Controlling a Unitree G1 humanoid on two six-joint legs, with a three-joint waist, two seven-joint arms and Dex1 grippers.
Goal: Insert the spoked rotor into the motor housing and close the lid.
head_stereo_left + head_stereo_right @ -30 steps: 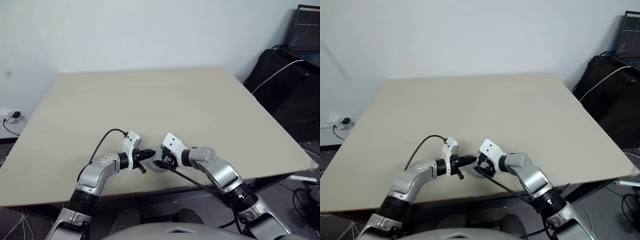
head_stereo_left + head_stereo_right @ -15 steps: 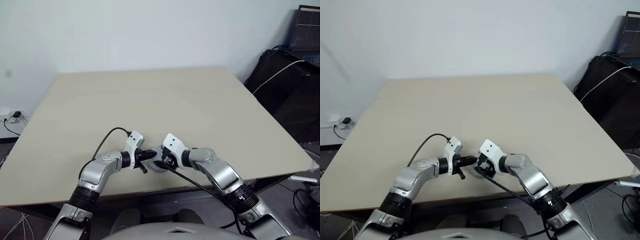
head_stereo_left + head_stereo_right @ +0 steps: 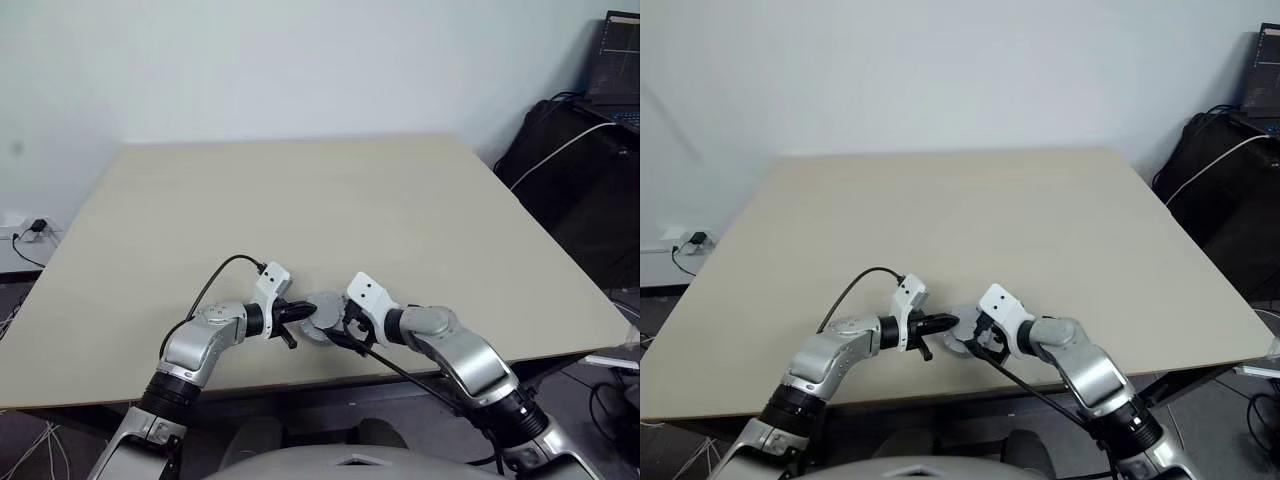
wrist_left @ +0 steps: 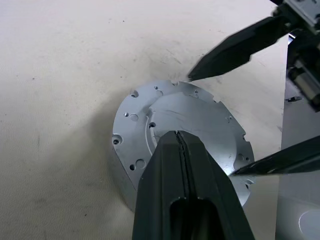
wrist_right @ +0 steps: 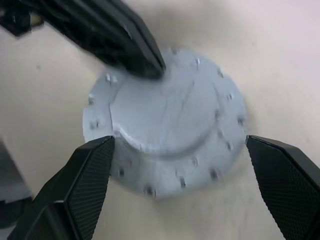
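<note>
While the lid (image 5: 167, 122) sits seated on the motor housing, item status: left end effector (image 4: 186, 150) pinched shut, its tip resting on the lid's raised centre; right end effector (image 5: 185, 165) spread wide, one finger either side of the rim, clear of it. Handling note: likely best to press straight down, evenly, and check the rim sits flush.

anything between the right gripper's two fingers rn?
Yes. In the right wrist view the lid lies between the right gripper's spread fingers, neither pressing its rim. The left gripper, shut, rests on the lid's left side.
</note>
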